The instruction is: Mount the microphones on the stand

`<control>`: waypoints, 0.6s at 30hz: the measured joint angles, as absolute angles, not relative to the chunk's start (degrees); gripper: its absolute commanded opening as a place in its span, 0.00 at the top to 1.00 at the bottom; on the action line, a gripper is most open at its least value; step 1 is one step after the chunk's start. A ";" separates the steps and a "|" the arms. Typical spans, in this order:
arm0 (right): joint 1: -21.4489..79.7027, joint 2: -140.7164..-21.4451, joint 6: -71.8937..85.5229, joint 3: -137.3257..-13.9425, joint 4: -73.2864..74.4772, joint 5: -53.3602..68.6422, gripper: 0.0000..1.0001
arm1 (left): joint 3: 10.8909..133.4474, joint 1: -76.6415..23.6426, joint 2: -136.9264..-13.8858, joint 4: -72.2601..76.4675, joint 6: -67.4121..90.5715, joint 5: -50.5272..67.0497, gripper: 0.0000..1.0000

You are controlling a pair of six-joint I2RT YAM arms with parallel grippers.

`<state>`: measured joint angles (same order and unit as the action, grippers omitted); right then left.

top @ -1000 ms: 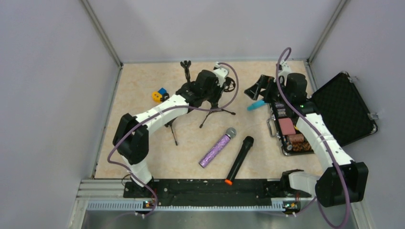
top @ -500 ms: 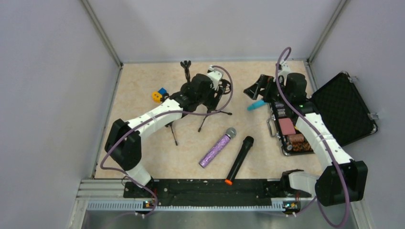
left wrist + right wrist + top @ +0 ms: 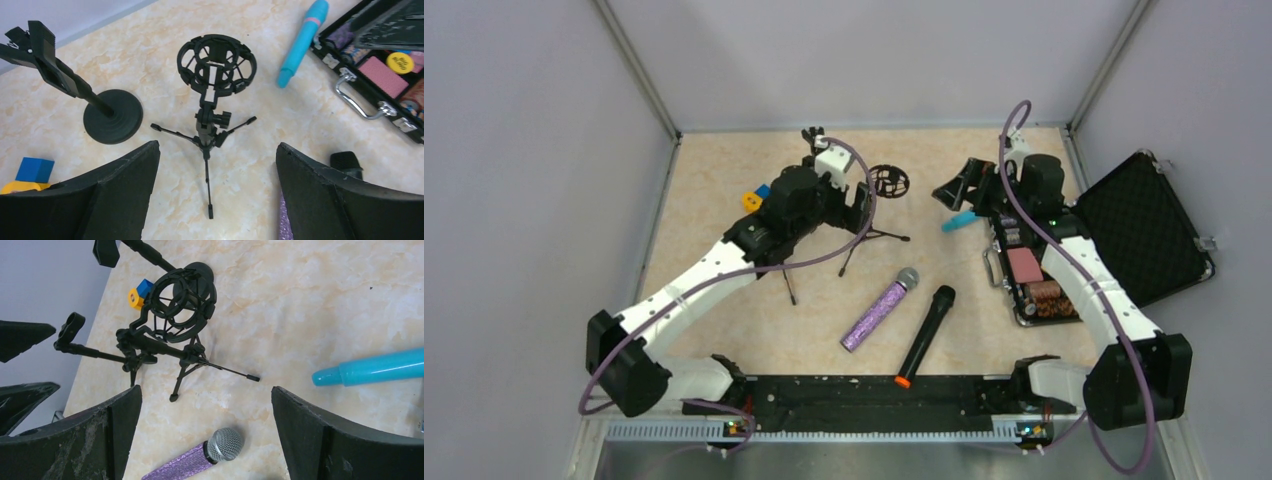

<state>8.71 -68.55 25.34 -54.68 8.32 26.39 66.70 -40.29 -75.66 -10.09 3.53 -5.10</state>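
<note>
Three microphones lie on the table: glittery purple (image 3: 879, 310), black with an orange end (image 3: 926, 334), and light blue (image 3: 961, 220) beside the case. A tripod stand with a round cage mount (image 3: 888, 181) stands upright and empty. My left gripper (image 3: 861, 205) hangs open just in front of it, nothing between its fingers; the left wrist view shows the cage stand (image 3: 217, 65) ahead of the left gripper (image 3: 217, 146). My right gripper (image 3: 959, 185) hovers open above the blue microphone; in its wrist view the right gripper (image 3: 206, 390) frames the purple microphone (image 3: 200, 460).
A round-base stand with a clip (image 3: 814, 140) stands at the back, and a second tripod stand (image 3: 784, 270) reaches out from under the left arm. A blue and yellow block (image 3: 757, 198) lies left. An open black case (image 3: 1144, 225) with a filled tray (image 3: 1029, 270) lies right.
My left gripper has opened, let go of the cage stand and drawn back to the left, leaving the cage uncovered. The right arm has not moved.
</note>
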 measured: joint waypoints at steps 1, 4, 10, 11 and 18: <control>8.71 -68.69 25.36 -54.63 8.16 26.57 0.01 | 65.95 -40.29 -74.26 -10.07 4.01 -4.36 0.09; 8.71 -68.99 25.58 -54.63 8.10 26.94 0.01 | 63.86 -40.29 -71.20 -10.41 5.39 -1.67 0.09; 8.71 -69.10 25.65 -54.22 7.86 27.35 0.01 | 59.16 -40.62 -68.79 -13.69 8.93 3.55 0.01; 8.71 -69.10 25.65 -54.08 7.70 27.42 0.01 | 58.02 -40.86 -68.71 -14.35 9.58 4.14 0.01; 8.71 -69.19 25.65 -53.98 7.62 27.57 0.01 | 51.66 -45.08 -69.58 -19.22 13.65 6.20 0.01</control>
<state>8.71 -69.19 25.65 -53.98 7.62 27.57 51.66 -45.08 -69.58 -19.22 13.65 6.20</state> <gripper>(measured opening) 0.988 0.987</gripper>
